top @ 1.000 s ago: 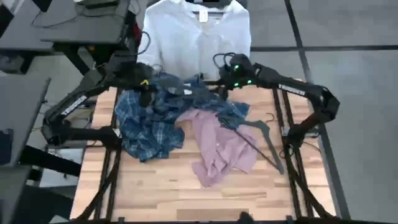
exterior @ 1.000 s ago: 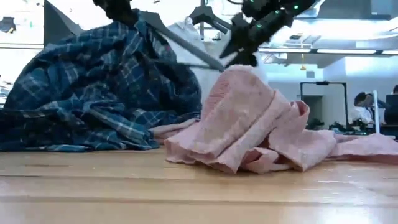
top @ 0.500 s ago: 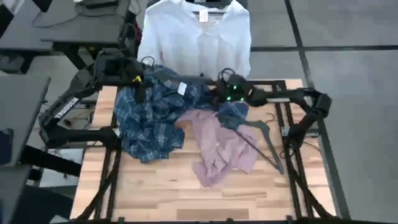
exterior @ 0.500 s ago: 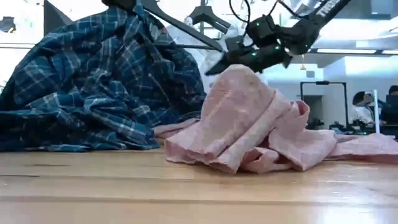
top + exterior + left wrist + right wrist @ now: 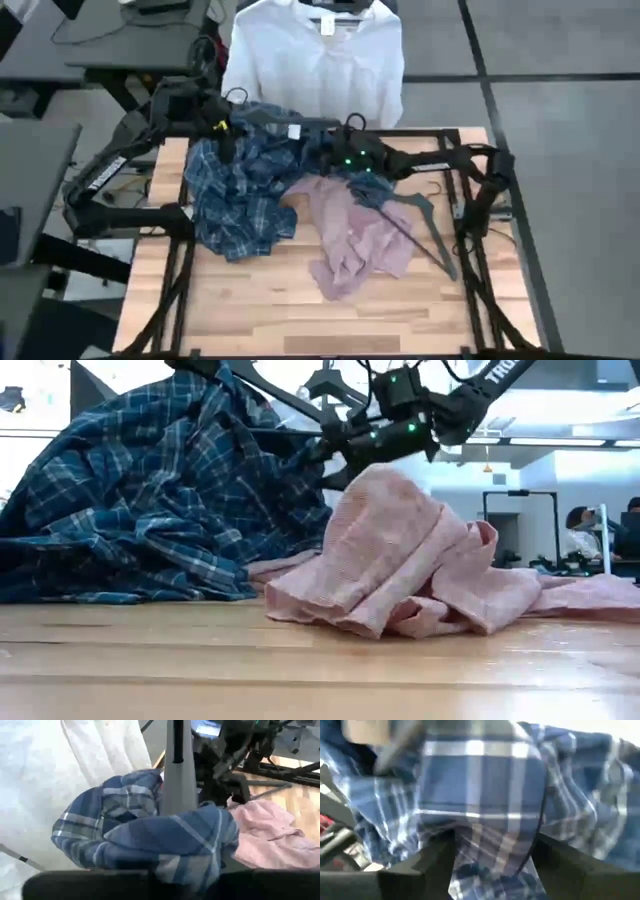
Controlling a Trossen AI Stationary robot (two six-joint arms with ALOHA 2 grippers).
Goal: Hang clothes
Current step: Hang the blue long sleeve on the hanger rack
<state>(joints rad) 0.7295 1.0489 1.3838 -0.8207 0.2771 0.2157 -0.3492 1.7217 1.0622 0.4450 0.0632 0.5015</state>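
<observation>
- At the far-left of the pale wooden slat table (image 5: 250, 310): left gripper (image 5: 228, 128) raised over the cloth heap, fingers together on a broad flat grey hanger (image 5: 178, 770). Judged reason: keep the hanger up so a shirt can be threaded onto it.
- Soft blue-and-white plaid button shirt (image 5: 240, 195) draped over that hanger and slumping to the table in deep loose folds. Woven check, limp, no stiffness; in the low view it rises as a tall crumpled mound (image 5: 150, 510).
- Centre, far edge: right gripper (image 5: 335, 158) reaches across into the plaid cloth, fingers set apart. Plaid fabric lies between them in the right wrist view (image 5: 485, 820), not yet pinched. Probable aim: pull collar or shoulder over the hanger's end.
- Behind the table: plain white long-sleeved shirt (image 5: 315, 60) already hanging flat, smooth, sleeves down.
- Right of centre: dusty pink shirt (image 5: 355, 235) crumpled on the table, fine-textured, rounded folds (image 5: 400, 550), touching the plaid heap.
- Far right: second dark hanger (image 5: 425, 225) lying flat, partly on the pink cloth, waiting.
</observation>
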